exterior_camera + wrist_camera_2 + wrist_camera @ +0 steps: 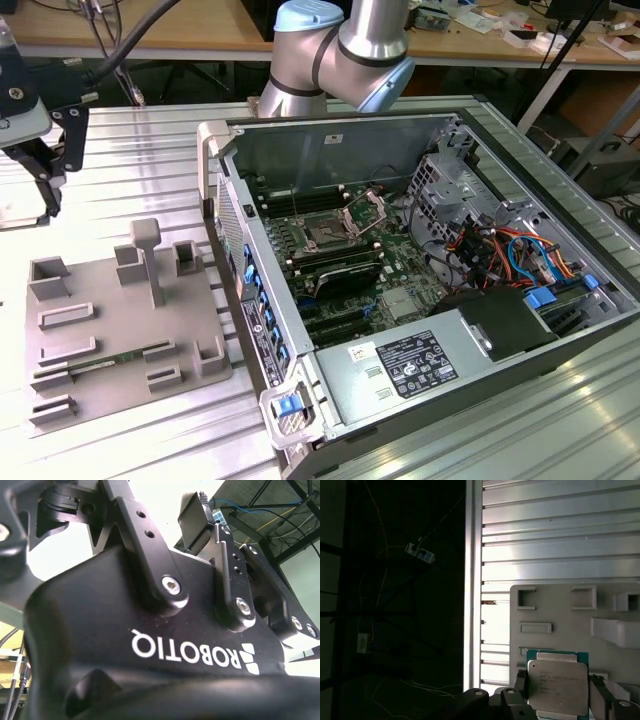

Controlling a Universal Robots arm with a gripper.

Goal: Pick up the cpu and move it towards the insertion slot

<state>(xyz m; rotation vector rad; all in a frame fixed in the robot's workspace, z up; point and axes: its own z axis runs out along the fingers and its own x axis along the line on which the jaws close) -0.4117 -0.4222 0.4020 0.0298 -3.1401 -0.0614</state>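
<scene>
One cpu (557, 687), pinched flat betw. jaws pressed onto its opposite edges, silvery metal top facing cam in first wrist view. Dark fingers (519, 686) touching cpu on both sides, thin green rim showing along its far edge. Held over grey tray (560, 625) w/ raised blocks and shallow pockets; wide gap betw. cpu and tray surface. Ribbed metal desk (560, 530) beyond tray.

In exterior view, gripper (50, 175) up at that view's far left, above desk (150, 150), near tray's (100, 300) far corner. Arm (340, 50) passing behind open pc case (330, 150) at top of scene. Insertion slot (325, 236) inside case on green board (400, 260): dark centre, silver frame, bracket (365, 212) hinged up just beside it. Well apart from gripper, w/ case wall between. Power supply (410, 365) along case's near edge.
</scene>
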